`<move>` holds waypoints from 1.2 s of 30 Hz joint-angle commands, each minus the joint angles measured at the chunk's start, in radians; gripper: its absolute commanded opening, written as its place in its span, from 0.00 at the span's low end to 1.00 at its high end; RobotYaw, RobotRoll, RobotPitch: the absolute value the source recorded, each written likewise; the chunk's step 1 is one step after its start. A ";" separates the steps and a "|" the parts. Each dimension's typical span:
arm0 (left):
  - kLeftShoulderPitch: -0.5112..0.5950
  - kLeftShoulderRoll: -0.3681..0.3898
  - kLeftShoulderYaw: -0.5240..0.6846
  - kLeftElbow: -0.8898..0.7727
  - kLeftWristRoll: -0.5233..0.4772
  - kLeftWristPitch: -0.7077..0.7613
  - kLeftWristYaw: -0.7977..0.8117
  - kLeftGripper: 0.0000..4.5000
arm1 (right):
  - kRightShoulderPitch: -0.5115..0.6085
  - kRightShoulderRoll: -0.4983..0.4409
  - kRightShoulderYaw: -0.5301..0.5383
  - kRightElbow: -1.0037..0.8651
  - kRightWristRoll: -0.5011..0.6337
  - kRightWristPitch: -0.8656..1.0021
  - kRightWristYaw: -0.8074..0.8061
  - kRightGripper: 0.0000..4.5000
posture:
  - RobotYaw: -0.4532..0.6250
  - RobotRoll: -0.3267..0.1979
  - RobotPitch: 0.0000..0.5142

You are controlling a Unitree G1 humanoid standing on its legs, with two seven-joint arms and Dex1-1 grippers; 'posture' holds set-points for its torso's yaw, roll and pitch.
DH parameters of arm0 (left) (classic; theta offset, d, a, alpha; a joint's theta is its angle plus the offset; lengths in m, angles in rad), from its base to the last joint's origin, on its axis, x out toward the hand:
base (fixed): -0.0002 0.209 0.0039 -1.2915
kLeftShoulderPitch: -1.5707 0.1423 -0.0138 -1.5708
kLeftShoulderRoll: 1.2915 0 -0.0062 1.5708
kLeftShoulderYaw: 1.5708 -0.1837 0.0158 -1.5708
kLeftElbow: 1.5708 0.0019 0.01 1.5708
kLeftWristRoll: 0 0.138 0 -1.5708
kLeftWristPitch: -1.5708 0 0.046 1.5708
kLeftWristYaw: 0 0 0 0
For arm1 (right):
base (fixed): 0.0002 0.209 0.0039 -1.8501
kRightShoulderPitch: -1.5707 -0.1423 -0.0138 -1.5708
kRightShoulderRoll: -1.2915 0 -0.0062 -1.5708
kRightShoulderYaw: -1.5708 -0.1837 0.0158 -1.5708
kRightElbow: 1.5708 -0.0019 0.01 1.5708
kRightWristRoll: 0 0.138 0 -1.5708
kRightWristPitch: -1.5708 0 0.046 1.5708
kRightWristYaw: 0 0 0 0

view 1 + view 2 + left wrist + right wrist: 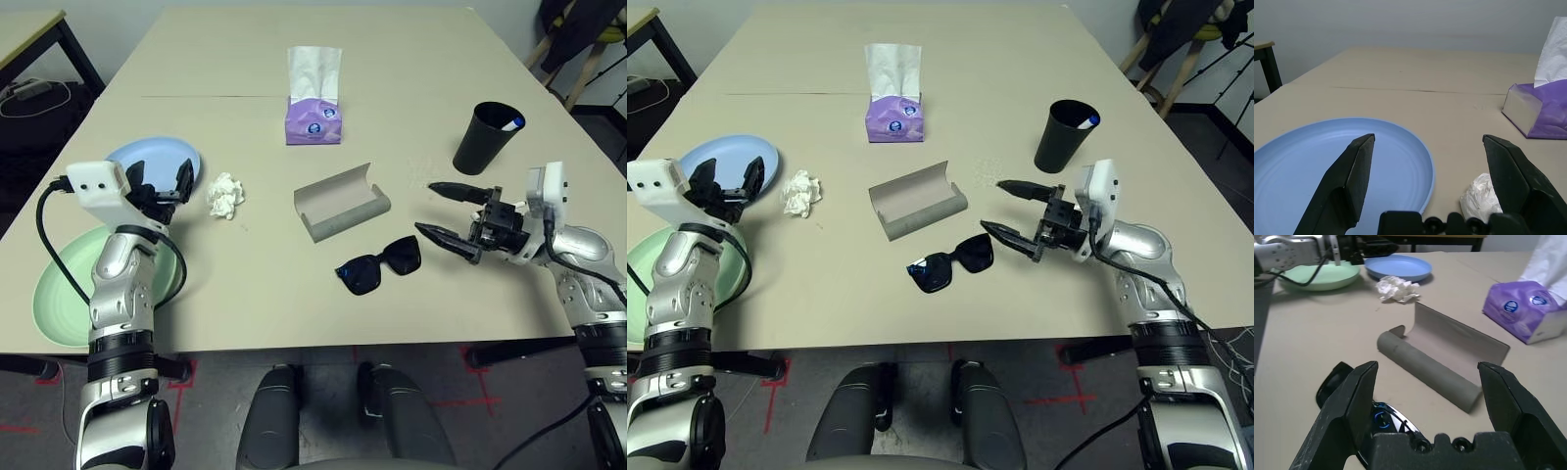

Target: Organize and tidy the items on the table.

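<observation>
My left gripper (160, 180) stands open just above the near edge of the blue plate (147, 157), with the crumpled white tissue wad (224, 195) lying to its right. A pale green plate (61, 299) lies under the left forearm. At the table's middle lies the grey glasses case (340, 202), open and empty. The black sunglasses (380, 265) rest in front of the case. My right gripper (425, 208) is open beside the sunglasses, its fingers pointing toward them, holding nothing. A black cup (486, 137) at the right holds a blue-capped pen (513, 123).
A purple tissue box (313, 117) with a white tissue sticking up stands behind the case. A thin seam (216, 96) crosses the beige table (411, 69). A dark-framed side desk (39, 39) is at the far left, and chair legs (578, 69) at the far right.
</observation>
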 commanded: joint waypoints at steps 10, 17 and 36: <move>0.087 0.257 -0.103 -0.136 0.058 0.199 -0.207 1.00 | -0.036 -0.012 0.054 0.014 -0.019 -0.030 0.142 0.99 | 0.53 0.62 0.26; 0.065 0.406 0.067 -0.172 -0.081 0.652 -0.163 1.00 | -0.031 -0.002 0.058 0.005 -0.019 -0.016 0.135 0.99 | 0.54 0.62 0.27; 0.273 0.538 0.260 -0.124 -0.125 0.917 -0.240 1.00 | -0.020 0.020 0.072 -0.028 -0.016 0.003 0.116 0.99 | 0.55 0.62 0.28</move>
